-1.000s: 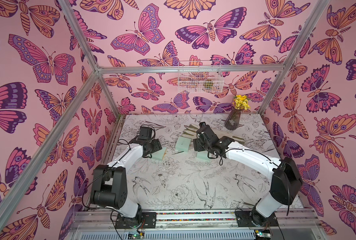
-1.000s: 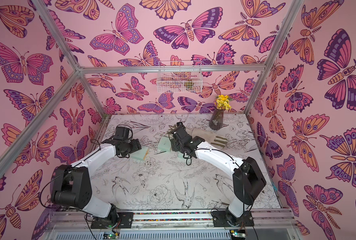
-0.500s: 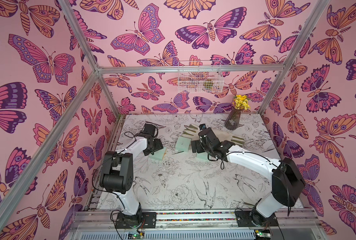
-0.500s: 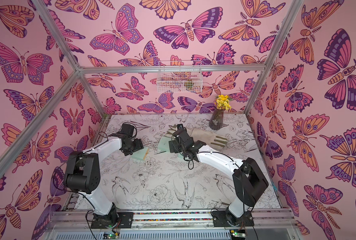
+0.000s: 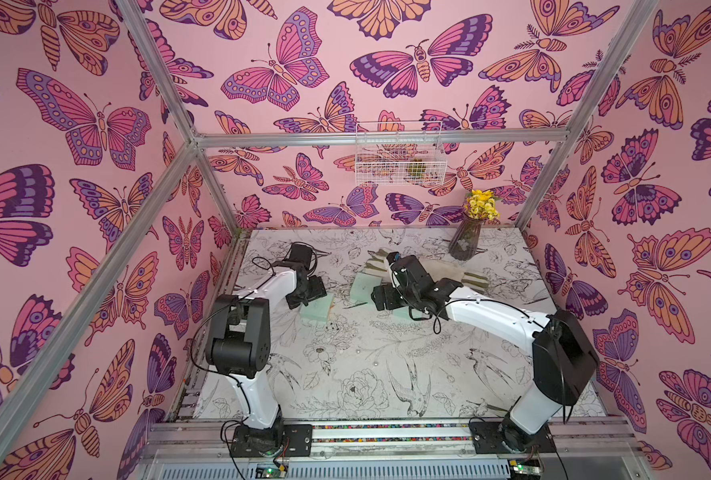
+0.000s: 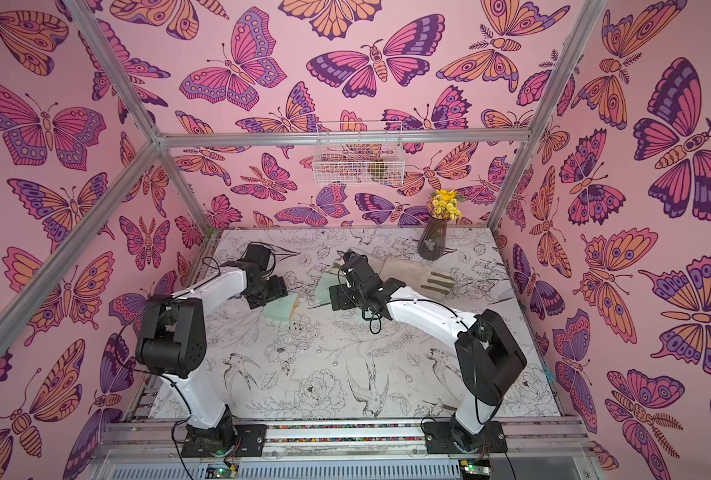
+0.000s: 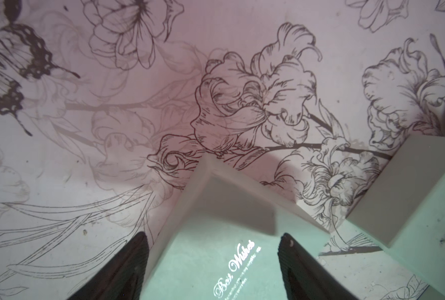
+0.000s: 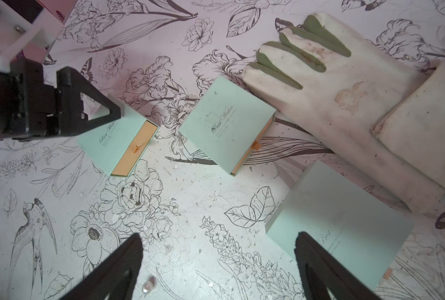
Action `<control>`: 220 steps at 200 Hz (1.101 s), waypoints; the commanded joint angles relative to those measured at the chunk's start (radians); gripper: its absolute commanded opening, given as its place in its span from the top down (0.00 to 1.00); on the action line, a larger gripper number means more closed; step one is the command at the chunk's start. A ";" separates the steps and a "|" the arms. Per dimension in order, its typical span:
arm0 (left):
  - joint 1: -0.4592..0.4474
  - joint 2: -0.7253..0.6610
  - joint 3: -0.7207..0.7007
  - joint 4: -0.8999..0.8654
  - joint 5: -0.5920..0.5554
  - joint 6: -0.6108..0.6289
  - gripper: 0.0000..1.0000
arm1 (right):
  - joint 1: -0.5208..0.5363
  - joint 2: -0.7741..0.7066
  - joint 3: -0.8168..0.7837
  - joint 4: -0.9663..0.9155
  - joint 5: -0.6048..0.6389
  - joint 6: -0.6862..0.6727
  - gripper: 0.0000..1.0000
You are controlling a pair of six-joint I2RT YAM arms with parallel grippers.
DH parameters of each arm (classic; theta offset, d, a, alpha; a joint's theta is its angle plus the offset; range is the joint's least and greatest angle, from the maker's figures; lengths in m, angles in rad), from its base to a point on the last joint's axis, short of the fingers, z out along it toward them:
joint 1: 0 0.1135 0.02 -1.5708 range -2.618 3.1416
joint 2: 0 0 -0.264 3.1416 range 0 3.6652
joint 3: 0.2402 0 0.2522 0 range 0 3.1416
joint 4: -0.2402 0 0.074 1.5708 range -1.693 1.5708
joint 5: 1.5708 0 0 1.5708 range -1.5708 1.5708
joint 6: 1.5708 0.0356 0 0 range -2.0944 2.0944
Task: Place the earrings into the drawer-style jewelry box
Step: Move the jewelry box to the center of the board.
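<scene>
1 earring (image 8: pixel 148 285) lies below the spread right end effector (image 8: pixel 217 235).

Pink butterfly walls, a line-drawn table and mint boxes

The walls (image 5: pixel 304 62) are covered in pink, printed with purple, magenta and orange butterflies; the table (image 5: pixel 366 365) is white, drawn over with black flowers and birds. The three jewelry boxes (image 8: pixel 224 122) are coloured mint green with dark script, one drawer (image 8: pixel 135 148) shown in orange. The glove (image 8: pixel 333 98) is cream, edged with olive green.
</scene>
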 commanded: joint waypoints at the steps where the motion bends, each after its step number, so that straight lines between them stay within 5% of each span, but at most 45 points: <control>1: -0.001 0.023 0.043 -0.033 -0.025 0.021 0.14 | -0.001 0.006 -0.018 -0.016 -0.023 0.010 0.07; 52: 0.000 0.128 0.124 -0.047 -0.026 0.018 0.07 | -0.002 0.015 -0.016 -0.013 -0.048 0.030 0.08; 163: -0.101 0.095 0.064 -0.089 0.083 0.080 0.24 | -0.002 -0.035 -0.126 0.026 -0.042 0.050 0.10; 220: -0.103 -0.041 -0.003 -0.018 0.082 0.085 0.13 | -0.027 -0.029 -0.146 0.109 -0.276 -0.037 0.14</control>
